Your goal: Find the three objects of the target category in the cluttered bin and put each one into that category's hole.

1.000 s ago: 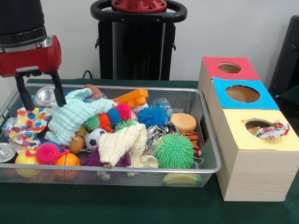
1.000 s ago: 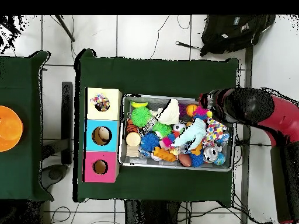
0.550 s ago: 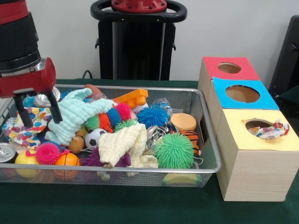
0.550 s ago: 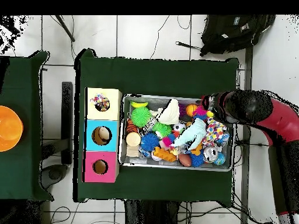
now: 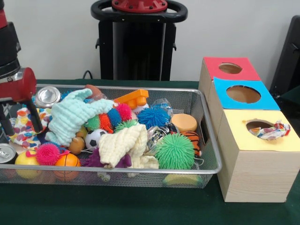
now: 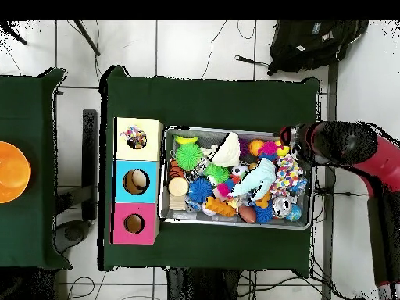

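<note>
A wire bin (image 5: 206,136) holds three cloths among toys: a mint cloth (image 5: 75,115), a cream cloth (image 5: 124,143) and a polka-dot cloth (image 5: 23,129). My gripper (image 5: 21,123) hangs open at the bin's left end, its fingers straddling the polka-dot cloth with nothing gripped. Whether they touch the cloth I cannot tell. A patterned cloth (image 5: 271,130) sticks out of the yellow box's (image 5: 255,154) hole. From above, the arm (image 6: 344,144) covers the bin's (image 6: 234,130) right end beside the polka-dot cloth (image 6: 291,176); the mint cloth (image 6: 254,178) lies left of it.
A blue box (image 5: 243,93) and a red box (image 5: 229,68) stand behind the yellow one, right of the bin. The bin also holds spiky balls (image 5: 174,151), cans (image 5: 47,96), an orange block (image 5: 133,98) and a small football (image 5: 96,138). A second table (image 6: 23,168) stands beside this one.
In the front view the gripper has moved left and down, away from the mint cloth to the polka-dot cloth at the bin's left end. It stays open and empty.
</note>
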Robot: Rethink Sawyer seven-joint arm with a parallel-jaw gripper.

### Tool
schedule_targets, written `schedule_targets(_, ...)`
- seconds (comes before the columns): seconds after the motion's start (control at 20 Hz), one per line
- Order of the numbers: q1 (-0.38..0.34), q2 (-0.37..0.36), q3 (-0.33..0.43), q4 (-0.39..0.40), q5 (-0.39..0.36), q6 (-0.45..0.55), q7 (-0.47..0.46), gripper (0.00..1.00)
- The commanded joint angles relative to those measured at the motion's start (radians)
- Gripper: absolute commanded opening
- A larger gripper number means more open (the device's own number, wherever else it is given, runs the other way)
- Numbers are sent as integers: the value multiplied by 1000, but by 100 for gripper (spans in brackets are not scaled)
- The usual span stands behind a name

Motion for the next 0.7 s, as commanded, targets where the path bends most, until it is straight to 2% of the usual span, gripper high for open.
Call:
schedule_targets(0.05,-48,-8,34,8,-44,119,-245,100)
schedule_targets(0.4,-114,-86,38,179,-30,67,-205,100)
schedule_targets(0.7,-155,-134,51,269,-28,47,-181,100)
